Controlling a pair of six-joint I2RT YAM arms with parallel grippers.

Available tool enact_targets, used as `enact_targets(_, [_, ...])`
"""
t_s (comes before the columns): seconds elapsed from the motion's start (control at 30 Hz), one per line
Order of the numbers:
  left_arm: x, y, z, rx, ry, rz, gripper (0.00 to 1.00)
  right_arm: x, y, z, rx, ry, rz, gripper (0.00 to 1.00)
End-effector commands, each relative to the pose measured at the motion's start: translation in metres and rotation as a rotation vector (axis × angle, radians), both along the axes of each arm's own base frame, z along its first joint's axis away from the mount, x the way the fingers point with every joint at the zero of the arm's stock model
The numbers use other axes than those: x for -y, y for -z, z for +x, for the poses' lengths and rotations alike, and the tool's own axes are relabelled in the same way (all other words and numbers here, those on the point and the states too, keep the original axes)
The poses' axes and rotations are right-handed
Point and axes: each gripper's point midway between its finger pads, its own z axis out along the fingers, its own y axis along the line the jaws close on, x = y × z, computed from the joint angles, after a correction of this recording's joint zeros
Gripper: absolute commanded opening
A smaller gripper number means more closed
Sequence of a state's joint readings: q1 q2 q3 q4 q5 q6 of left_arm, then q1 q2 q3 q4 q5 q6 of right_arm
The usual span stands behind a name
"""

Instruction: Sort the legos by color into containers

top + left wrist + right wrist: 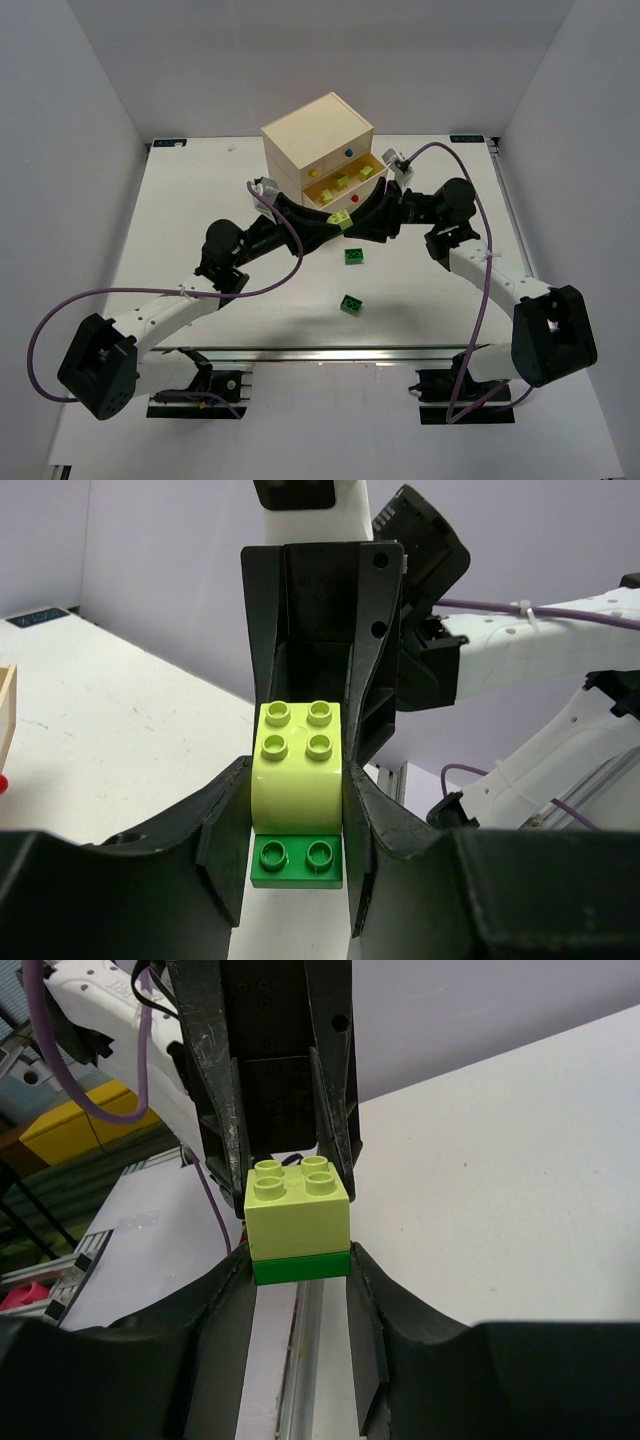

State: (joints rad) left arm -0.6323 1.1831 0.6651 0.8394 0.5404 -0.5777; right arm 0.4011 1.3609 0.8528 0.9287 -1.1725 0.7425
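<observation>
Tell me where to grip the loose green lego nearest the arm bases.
Take the green lego by two opposite flat side walls, coming straight down from above. It seems to lie studs-up on the table, turned slightly askew, so rotate the wrist to square the jaws to its walls. Nothing crowds it; the other green lego sits well apart.

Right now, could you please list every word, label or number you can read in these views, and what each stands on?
None can be read.
The dark tags at the far corners of the table are too small to read.
The studs of the yellow-green brick show no legible mark.
</observation>
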Motion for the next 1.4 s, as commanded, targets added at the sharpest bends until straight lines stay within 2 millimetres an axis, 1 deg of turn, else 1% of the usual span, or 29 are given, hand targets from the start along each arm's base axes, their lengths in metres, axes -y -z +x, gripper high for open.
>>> enact_targets(0.0, [-0.003,-0.028,0.0,0.07,-0.021,-0.031,0.0,0.001,0.003,0.003,0.028,0.001,-0.02,0.06])
enact_targets(0.1, [-0.003,-0.029,0.001,0.073,-0.026,-0.028,0.0,0.001,0.005,0.0,0.03,-0.006,-0.026,0.06])
enact_targets(0.43, [-0.004,-0.032,0.001,0.082,-0.037,-0.026,0.0,0.002,0.01,0.002,0.032,0.0,-0.046,0.03])
enact_targets(0.6, [-0.007,-0.037,0.001,0.098,-0.052,-0.026,0.0,0.003,0.013,0.003,0.025,0.003,-0.058,0.02])
enact_targets(0.8, [-0.007,-0.038,0.003,0.095,-0.061,-0.036,0.0,0.003,0.014,0.005,0.03,0.009,-0.066,0.01])
enact_targets(1.0, [-0.013,-0.043,0.004,0.092,-0.088,-0.082,0.0,0.003,0.017,0.007,0.021,0.015,-0.07,0.0])
enact_targets(1.37, [-0.022,-0.044,0.008,0.08,-0.146,-0.132,0.0,0.004,0.016,0.005,0.016,0.019,-0.067,0.0])
